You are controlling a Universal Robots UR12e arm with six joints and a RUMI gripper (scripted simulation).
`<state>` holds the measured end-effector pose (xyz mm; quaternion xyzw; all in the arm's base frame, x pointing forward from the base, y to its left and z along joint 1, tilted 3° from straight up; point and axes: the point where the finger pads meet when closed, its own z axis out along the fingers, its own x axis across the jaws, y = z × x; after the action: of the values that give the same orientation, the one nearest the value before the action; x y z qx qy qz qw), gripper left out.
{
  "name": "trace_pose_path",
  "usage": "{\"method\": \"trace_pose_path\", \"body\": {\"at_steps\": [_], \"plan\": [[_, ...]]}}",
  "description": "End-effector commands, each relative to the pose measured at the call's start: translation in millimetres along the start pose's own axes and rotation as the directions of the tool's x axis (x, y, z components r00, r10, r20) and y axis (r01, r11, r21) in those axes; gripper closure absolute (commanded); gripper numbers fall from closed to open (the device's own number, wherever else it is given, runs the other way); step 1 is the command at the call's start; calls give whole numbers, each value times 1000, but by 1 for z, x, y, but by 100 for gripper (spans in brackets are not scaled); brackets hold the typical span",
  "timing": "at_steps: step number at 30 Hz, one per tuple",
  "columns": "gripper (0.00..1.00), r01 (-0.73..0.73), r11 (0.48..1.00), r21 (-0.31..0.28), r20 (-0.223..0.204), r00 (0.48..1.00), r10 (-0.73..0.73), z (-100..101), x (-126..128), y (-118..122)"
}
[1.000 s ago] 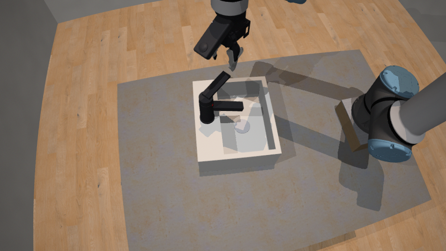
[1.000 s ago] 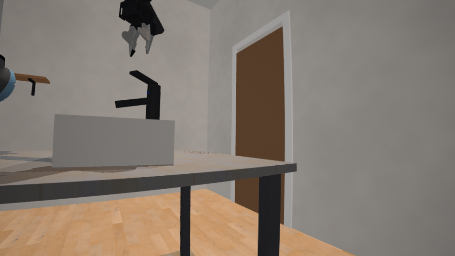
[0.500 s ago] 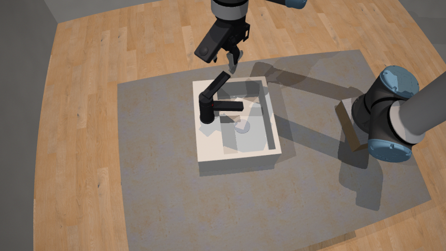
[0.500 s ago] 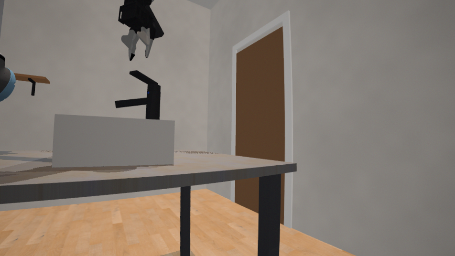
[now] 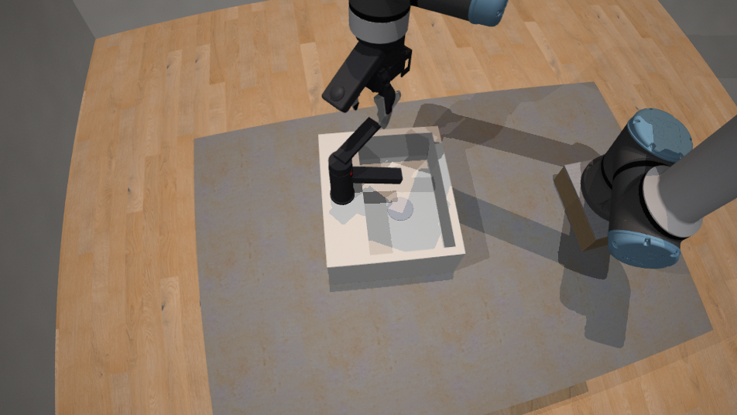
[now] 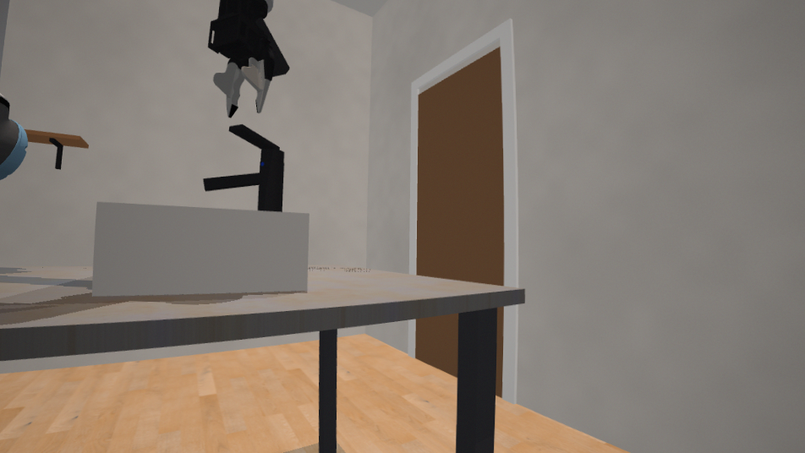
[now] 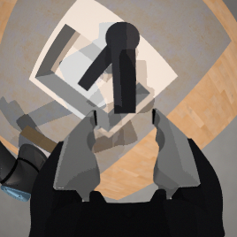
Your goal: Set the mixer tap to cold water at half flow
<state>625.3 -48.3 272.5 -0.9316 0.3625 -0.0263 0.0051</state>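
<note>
Black all over, the mixer tap [image 5: 341, 186] [image 6: 271, 188] [image 7: 122, 35] stands on the rim of the pale basin [image 5: 341, 247] [image 6: 199, 250] [image 7: 164, 75] in the top view, your landmark for everything else. Its spout [image 5: 378, 176] [image 6: 232, 182] [image 7: 94, 71] reaches over the bowl, and the lever [image 5: 358, 140] [image 6: 253, 136] [image 7: 125, 84] points off to one side of it, away from the side where you see the red dot [image 5: 351, 173].

From the exterior, you get the blue dot [image 6: 262, 164] on the tap's near side. The lever slopes upward from the tap's top, and your gripper [image 5: 368, 115] [image 6: 244, 113] [image 7: 124, 110] hangs above its free end, fingers apart with nothing between them.

Through the wrist view, the lever's end lies lined up with the gap, just ahead of the fingertips. You look to be at the approach, before taking the lever. Next, ease down until the fingers straddle it, then close; after that, check the turn against the blue-side stop and set the lift halfway. You can't tell from these views whether it is already at that stop or at exactly half height. Coming in crooked could nudge the lift.

The claw [image 5: 368, 117] [image 6: 244, 113] [image 7: 124, 110] has come down, its fingertips now nearer the lever [image 5: 358, 140] [image 6: 253, 136] [image 7: 125, 81].
</note>
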Motion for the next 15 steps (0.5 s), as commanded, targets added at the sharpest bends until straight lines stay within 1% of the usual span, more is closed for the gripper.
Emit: {"method": "trace_pose_path", "body": {"at_steps": [1,15], "plan": [[59,-2,1000,-1,1,1000,2,10,1,1],[59,-2,1000,-1,0,1000,2,16,2,1]]}}
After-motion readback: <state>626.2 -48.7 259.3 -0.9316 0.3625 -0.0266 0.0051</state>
